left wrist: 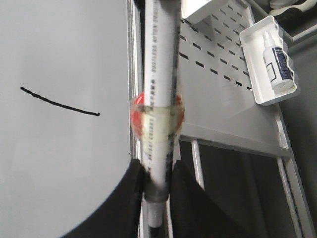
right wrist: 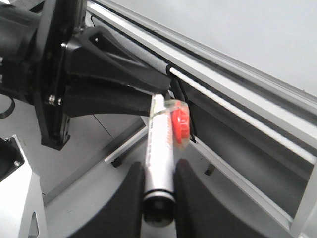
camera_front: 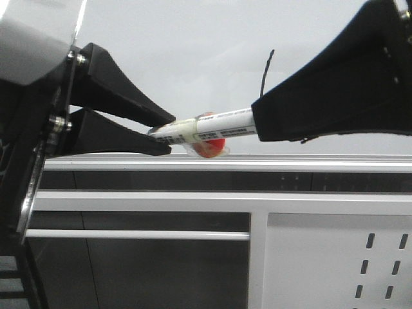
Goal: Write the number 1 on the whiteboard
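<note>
Black marker ink marks the number 1 (camera_front: 266, 72) on the whiteboard (camera_front: 193, 51), a thin, slightly curved stroke well above the board's silver rail (camera_front: 225, 161), with its lower end hidden behind my right gripper in the front view. Both my grippers hold the same white marker (camera_front: 206, 125), which lies nearly level just above that rail. My left gripper (camera_front: 164, 134) is closed on one end of it, fingers pinching the barrel, and my right gripper (camera_front: 256, 122) is clamped on the other end. A red piece (camera_front: 209, 149) is taped to the marker's middle with clear tape. Below the rail sits a grey perforated metal panel (camera_front: 360, 264), and the left wrist view shows a white tray (left wrist: 267, 59) hung on it, holding a small bottle (left wrist: 275, 62).
</note>
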Controlling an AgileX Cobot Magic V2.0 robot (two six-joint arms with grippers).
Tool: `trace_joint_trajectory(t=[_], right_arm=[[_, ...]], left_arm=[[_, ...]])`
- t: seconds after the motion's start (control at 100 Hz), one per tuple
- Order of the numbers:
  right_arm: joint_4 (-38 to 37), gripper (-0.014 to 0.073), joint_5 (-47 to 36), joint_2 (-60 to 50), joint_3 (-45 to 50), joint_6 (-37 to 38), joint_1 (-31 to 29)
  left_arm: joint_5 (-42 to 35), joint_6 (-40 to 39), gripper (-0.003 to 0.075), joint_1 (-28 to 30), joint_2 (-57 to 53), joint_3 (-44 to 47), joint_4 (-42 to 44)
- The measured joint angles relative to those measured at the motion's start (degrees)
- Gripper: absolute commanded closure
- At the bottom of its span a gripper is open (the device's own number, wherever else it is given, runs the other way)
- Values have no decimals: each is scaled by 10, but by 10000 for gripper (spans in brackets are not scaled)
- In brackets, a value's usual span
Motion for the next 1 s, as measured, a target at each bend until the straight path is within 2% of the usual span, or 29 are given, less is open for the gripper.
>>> trace_joint_trajectory(t=[0.33,0.44,0.61,0.68,0.89,1.0], right_arm=[[0,630,0,0,-2,-1,0],[0,533,0,0,-11,-1,0],[-1,242,1,2,-21,-1,-1],[-1,172,-1,2,-24,-1,-1],[-1,162,-10,2,-25,-1,-1],[-3,162,-29,-4,-25,-1,-1]], left_arm=[[-1,0,738,0,0,0,-1],[-5,-1,738,0,0,0,-11],[-6,-1,738,0,0,0,-21],[-6,-1,738,0,0,0,-22],[-12,0,738,0,0,0,-55],[-13,0,738,1,0,0,-107]])
